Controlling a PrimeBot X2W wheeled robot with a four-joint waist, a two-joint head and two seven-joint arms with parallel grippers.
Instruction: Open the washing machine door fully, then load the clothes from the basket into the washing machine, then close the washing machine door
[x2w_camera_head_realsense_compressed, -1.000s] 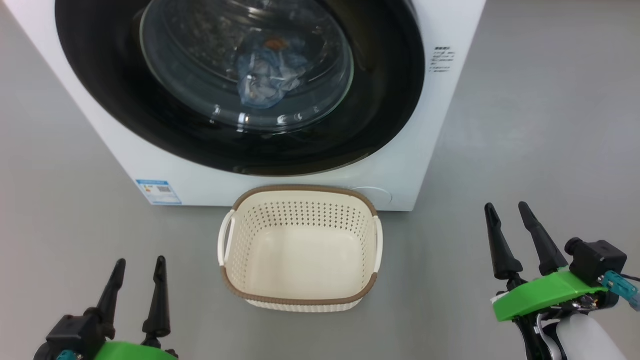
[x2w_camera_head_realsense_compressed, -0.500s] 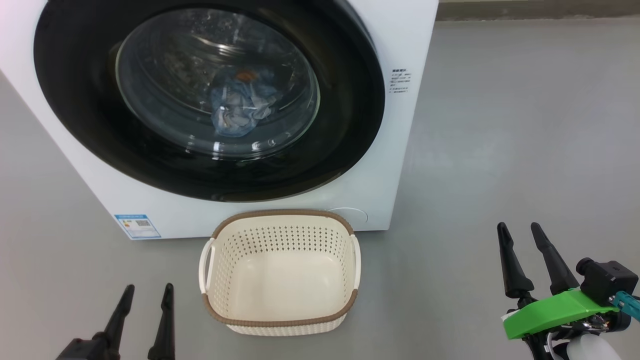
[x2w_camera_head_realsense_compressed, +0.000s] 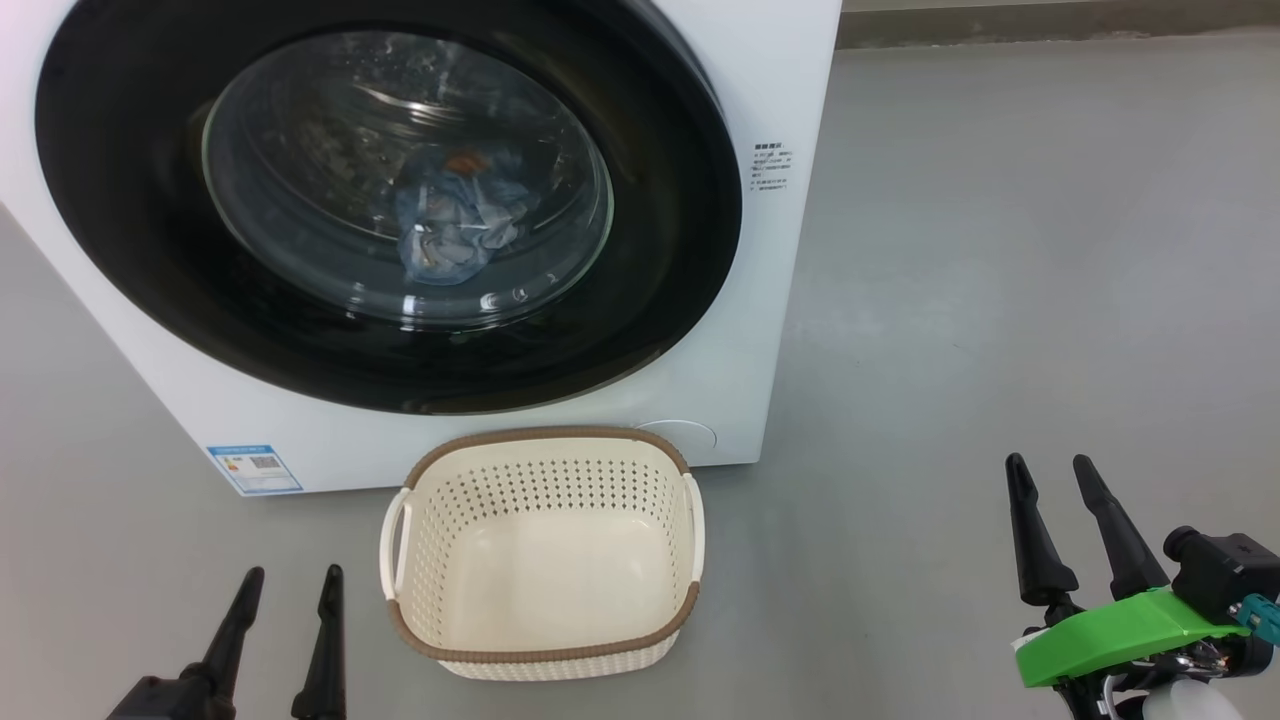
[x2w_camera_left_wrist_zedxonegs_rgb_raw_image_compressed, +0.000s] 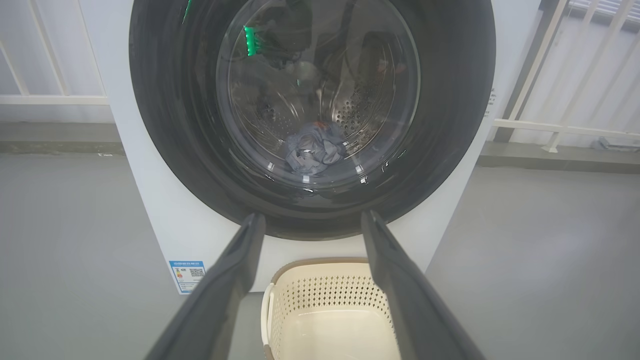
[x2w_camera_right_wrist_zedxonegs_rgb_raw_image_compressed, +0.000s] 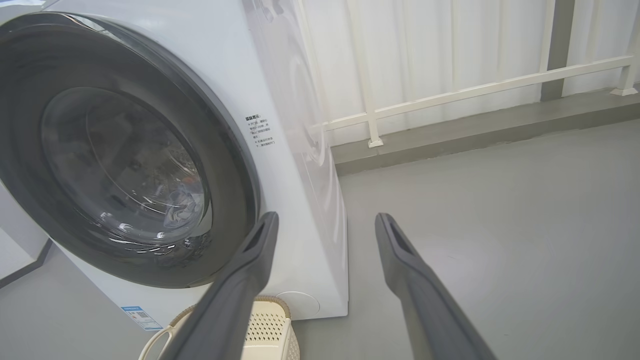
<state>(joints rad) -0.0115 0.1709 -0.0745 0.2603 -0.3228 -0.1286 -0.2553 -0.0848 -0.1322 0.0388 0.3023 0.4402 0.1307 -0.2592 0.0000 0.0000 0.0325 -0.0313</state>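
Note:
The white washing machine (x2w_camera_head_realsense_compressed: 780, 300) stands ahead with its round black washing machine door (x2w_camera_head_realsense_compressed: 650, 300) shut flat against the front. Through the glass, the clothes (x2w_camera_head_realsense_compressed: 450, 225) lie in the drum as a light blue bundle with an orange spot, also in the left wrist view as clothes (x2w_camera_left_wrist_zedxonegs_rgb_raw_image_compressed: 315, 152). The cream basket (x2w_camera_head_realsense_compressed: 545, 440) sits on the floor against the machine's base with nothing in it. My left gripper (x2w_camera_head_realsense_compressed: 292, 572) is open, low and left of the basket. My right gripper (x2w_camera_head_realsense_compressed: 1048, 462) is open, well to the basket's right. Neither touches anything.
Grey floor (x2w_camera_head_realsense_compressed: 1000, 250) stretches wide to the right of the machine. A blue label (x2w_camera_head_realsense_compressed: 253, 468) marks the machine's lower left front. A white railing (x2w_camera_right_wrist_zedxonegs_rgb_raw_image_compressed: 450, 95) and a raised kerb (x2w_camera_right_wrist_zedxonegs_rgb_raw_image_compressed: 475, 135) run behind the machine on the right.
The head camera has shifted, so machine and basket sit further left and lower in the picture. Both grippers stay open and empty; the door stays shut.

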